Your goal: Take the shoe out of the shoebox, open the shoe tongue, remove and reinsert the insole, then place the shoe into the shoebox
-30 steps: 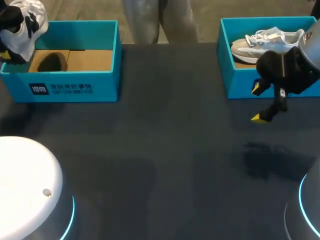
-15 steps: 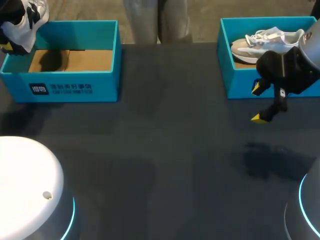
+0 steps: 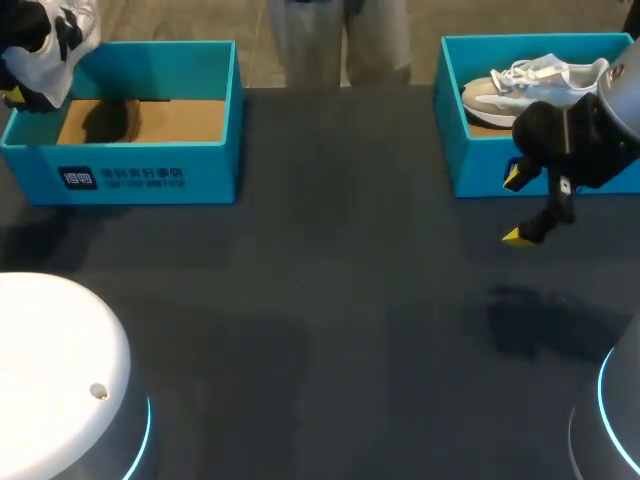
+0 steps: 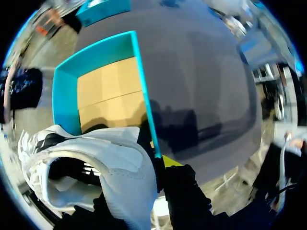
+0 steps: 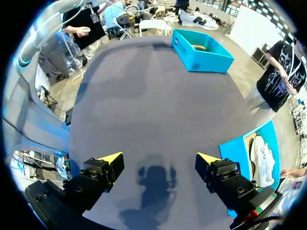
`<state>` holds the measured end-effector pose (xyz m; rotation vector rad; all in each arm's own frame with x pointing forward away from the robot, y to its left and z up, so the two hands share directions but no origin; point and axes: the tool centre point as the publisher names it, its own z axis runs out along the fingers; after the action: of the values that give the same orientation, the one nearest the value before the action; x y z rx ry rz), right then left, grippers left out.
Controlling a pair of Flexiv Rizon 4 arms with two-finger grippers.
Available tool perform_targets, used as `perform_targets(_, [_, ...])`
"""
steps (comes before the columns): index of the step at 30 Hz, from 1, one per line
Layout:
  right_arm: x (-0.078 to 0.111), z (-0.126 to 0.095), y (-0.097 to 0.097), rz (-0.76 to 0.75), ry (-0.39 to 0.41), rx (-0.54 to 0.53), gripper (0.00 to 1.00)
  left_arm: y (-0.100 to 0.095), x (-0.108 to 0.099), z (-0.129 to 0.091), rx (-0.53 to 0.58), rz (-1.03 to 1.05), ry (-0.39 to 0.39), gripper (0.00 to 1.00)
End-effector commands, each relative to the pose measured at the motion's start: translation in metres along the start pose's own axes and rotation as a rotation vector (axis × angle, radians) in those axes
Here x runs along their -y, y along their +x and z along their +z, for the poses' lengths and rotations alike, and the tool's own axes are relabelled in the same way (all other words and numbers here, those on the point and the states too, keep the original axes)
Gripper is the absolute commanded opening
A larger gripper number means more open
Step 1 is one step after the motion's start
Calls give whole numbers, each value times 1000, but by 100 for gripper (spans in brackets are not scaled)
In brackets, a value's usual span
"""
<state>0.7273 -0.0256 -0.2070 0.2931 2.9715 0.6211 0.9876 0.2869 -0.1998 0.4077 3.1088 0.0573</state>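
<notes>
The dark worktop (image 3: 330,300) carried two teal shoeboxes at its far edge: the left shoebox (image 3: 140,175) showed its cardboard floor, and the right shoebox (image 3: 480,165) held a pale second shoe (image 3: 530,80). The white shoe (image 4: 115,163) hung above the left shoebox's outer end, gripped by the left tool (image 4: 163,165). The right tool (image 5: 159,158) hovered over the worktop just in front of the right shoebox, fingers spread wide, holding nothing.

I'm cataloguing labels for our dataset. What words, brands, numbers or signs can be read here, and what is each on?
On the left box, front wall: a black emblem with white signs and two rows of dark characters, too small and blurred to read.
On the right box: no print shows.
On the lifted shoe: dark markings, no readable text.
On the boxed shoe: none readable.
</notes>
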Motion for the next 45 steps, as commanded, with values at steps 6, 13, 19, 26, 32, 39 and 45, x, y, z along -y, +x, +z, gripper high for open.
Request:
perform_targets(6, [0,1,1,1,2,2,100,-8,-14,-12,22,555,-96,0])
perform_targets(13, [0,1,1,1,2,2,100,-23,-35,-9,19,961,-125,0])
perform_targets(19, [0,1,1,1,2,2,100,-36,-40,-12,5,1280,-199,0])
perform_targets(26, [0,1,1,1,2,2,100,-35,-37,-20,40,1479,-286,0])
perform_targets(32, [0,1,1,1,2,2,100,-35,-37,-20,40,1479,-286,0])
perform_targets(39, [0,1,1,1,2,2,100,-35,-37,-20,40,1479,-286,0])
perform_targets(45, [0,1,1,1,2,2,100,-35,-37,-20,40,1479,-286,0])
